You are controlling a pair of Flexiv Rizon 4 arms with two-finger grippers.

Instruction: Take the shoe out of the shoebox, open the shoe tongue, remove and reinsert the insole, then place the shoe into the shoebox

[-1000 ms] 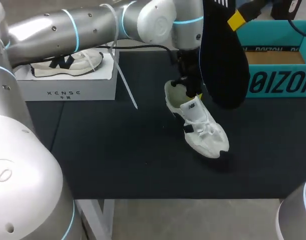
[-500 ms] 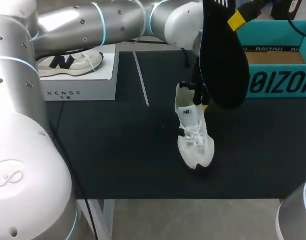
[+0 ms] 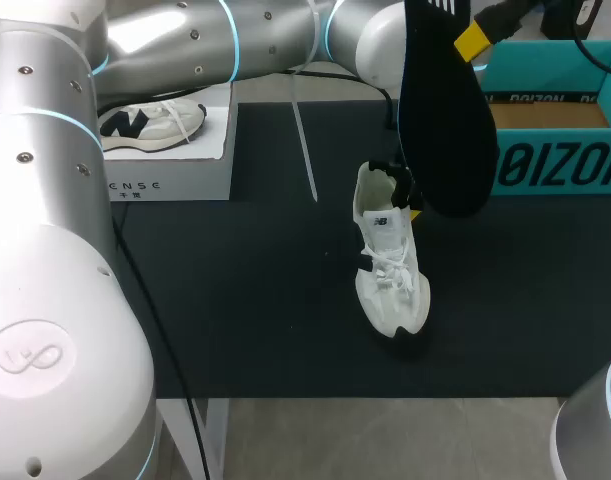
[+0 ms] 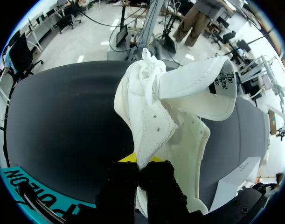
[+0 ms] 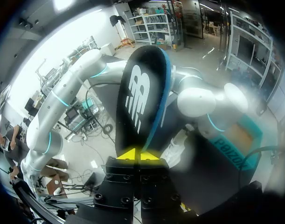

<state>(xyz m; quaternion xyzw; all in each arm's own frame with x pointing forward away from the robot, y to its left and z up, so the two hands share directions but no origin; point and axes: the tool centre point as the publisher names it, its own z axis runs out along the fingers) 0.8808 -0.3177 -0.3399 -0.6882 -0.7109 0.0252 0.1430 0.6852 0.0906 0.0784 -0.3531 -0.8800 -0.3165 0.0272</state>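
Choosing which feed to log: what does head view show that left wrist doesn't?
Only head: the insole held up in the right claw, and a spare shoe on the white box. Only left wrist: the tongue folded open, underside showing. Both: the shoe, gripped at its rim by the left claw, and the shoebox.

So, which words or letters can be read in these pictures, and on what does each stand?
"ENSE", start hidden: white box.
"OIZON", start hidden: teal box.
"NB": black insole.
"N": shoe on the white box.
Tongue label of the white shoe: "The", "…telligent", "…ce", partly hidden.
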